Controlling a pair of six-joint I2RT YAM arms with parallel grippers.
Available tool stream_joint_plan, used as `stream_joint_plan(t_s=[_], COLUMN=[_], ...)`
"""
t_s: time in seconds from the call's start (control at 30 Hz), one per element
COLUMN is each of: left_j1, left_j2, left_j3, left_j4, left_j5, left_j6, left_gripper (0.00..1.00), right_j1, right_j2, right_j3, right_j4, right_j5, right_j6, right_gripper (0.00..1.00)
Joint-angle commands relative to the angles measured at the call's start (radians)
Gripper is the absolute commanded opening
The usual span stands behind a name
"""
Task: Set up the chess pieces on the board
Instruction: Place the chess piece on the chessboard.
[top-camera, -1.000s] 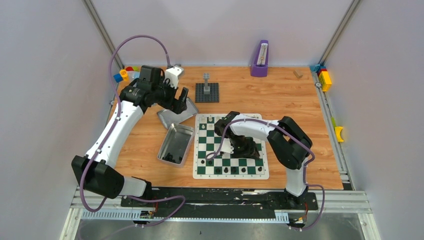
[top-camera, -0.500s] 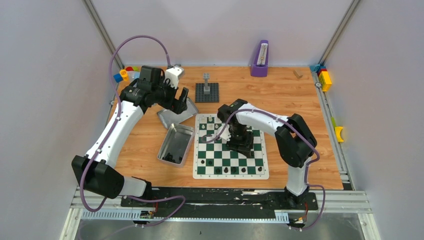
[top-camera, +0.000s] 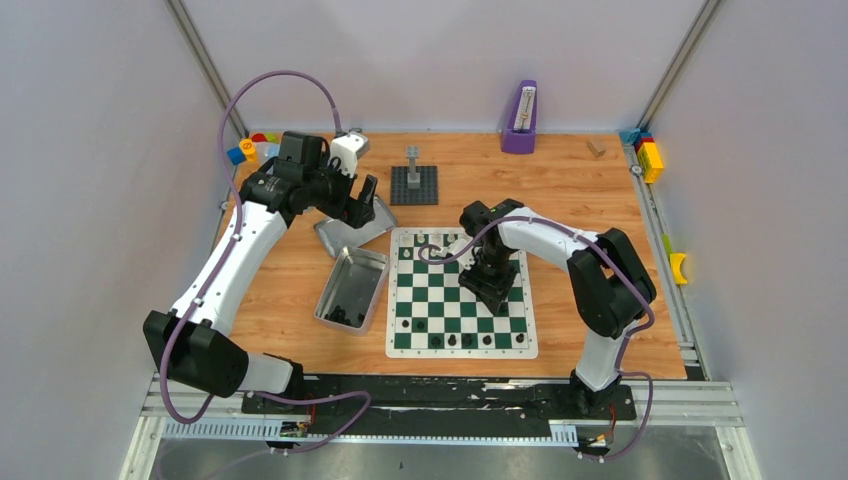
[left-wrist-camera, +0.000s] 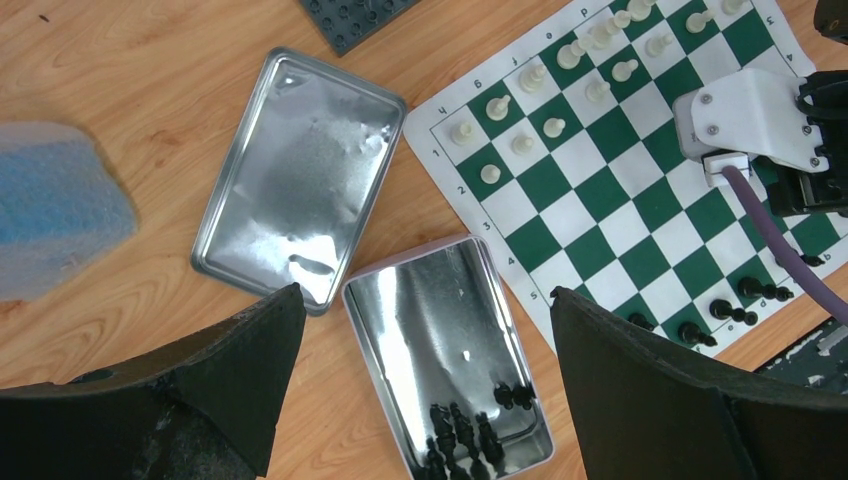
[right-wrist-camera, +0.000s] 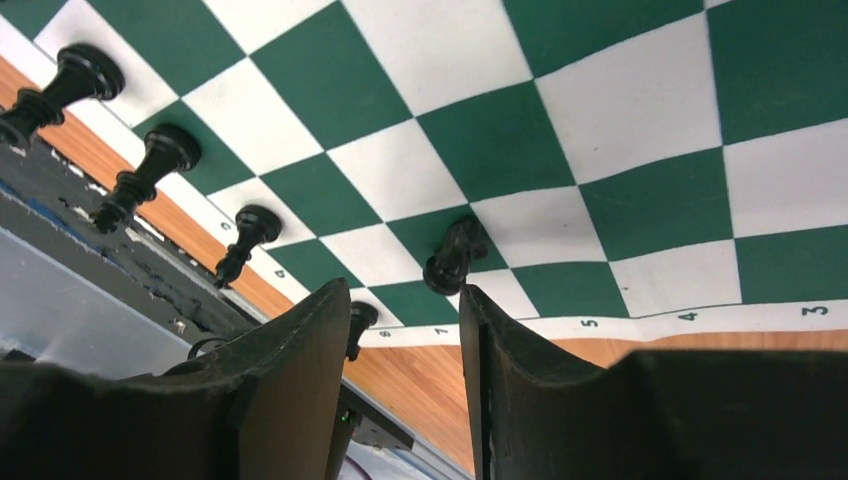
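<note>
Over the tin lid (left-wrist-camera: 290, 180), at the far left of the table (top-camera: 590, 200), your left gripper (left-wrist-camera: 425, 300) hangs with its jaws spread wide and nothing between them. Just beside the lid lies the tin tray (left-wrist-camera: 400, 330). A cluster of black pieces (left-wrist-camera: 470, 445) sits in its near end.

Board (top-camera: 430, 300): flat on the table, just right of the tray. Cream-white pieces (left-wrist-camera: 553, 127) stand in 2 rows along its far edge. In the right wrist view, 4 edge-row pieces (right-wrist-camera: 160, 155), all black, show along the near edge, the last partly hidden behind a finger.

Your right gripper (right-wrist-camera: 403, 300) hangs low over the right half of the board. Its jaws are parted only narrowly and they grip nothing. Just past the fingertips (right-wrist-camera: 335, 300), 1 lone black piece (right-wrist-camera: 452, 258) sits on a square of the 3rd row from the near edge. You cannot tell from these views whether it touches a finger.
</note>
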Motion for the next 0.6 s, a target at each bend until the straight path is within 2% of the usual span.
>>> stream_joint_plan(t_s=[0.0,0.57], left_j1=[0.007,0.008], left_j2=[-0.018,-0.022], left_j3=[0.005,-0.001], left_j4=[0.031,0.03], left_j5=[0.014,0.014], left_j6=[0.021,0.022], left_gripper=[1.0,1.0], right_j1=[-0.008,-0.008], right_j2=[-0.032,-0.002], right_j3=[-0.017,-0.072], right_j4=[0.106,0.138], right_j5=[-0.012,0.076], right_j6=[0.043,0.035], right_gripper=[0.45,0.42])
